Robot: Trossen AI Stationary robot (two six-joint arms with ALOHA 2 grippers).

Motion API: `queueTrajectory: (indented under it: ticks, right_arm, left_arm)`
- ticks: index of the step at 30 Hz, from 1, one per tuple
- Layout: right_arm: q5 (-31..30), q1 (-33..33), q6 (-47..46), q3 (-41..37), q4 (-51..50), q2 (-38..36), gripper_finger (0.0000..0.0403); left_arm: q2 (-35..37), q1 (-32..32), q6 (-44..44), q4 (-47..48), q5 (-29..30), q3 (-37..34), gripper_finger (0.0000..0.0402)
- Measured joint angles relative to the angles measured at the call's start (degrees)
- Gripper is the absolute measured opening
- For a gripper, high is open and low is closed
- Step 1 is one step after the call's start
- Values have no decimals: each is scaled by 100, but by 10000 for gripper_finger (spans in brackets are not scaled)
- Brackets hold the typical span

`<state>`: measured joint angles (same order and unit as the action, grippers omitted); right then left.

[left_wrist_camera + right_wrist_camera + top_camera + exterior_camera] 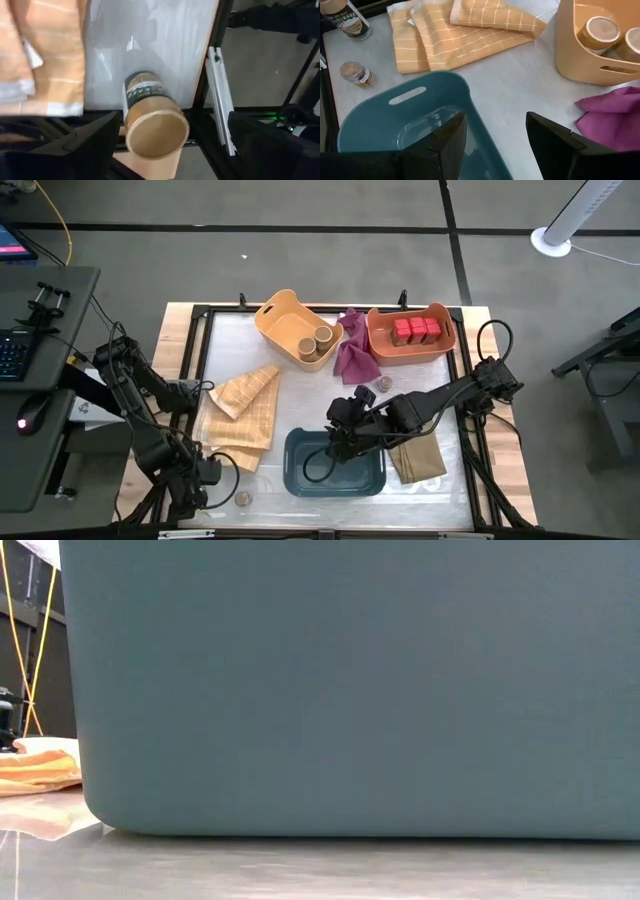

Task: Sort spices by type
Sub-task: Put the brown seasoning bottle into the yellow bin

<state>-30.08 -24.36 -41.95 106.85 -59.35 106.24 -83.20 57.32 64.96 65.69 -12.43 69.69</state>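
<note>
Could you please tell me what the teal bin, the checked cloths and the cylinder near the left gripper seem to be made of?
The teal bin looks like moulded plastic: smooth, slightly glossy walls, rounded rim, cut-out handle. The checked cloths look like woven fabric: soft folds, a grid weave. The cylinder seems to be a jar of glass or clear plastic, with a matte tan lid and a printed label, though that is uncertain. It lies ahead of the open left gripper.

A grey floor (300, 220) crossed by dark seam lines surrounds the wooden-edged table (180, 330). Beyond the right gripper (340, 442), a white round-based stand (552, 242) sits on the floor (far corner); out past the left arm stands a desk with a keyboard (12, 352).
</note>
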Motion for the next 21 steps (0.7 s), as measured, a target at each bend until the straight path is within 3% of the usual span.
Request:
queueTrajectory:
  ticks: [8,17,21]
  right_arm:
    - [-135,0,1,0,5,0,201]
    - [-141,0,-7,-87,-31,35,201]
    - [-135,0,-14,-87,5,82,201]
  left_arm:
    - [33,249,45,68,-186,0,358]
    - [22,850,82,148,745,0,358]
    - [-2,967,96,431,850,-46,358]
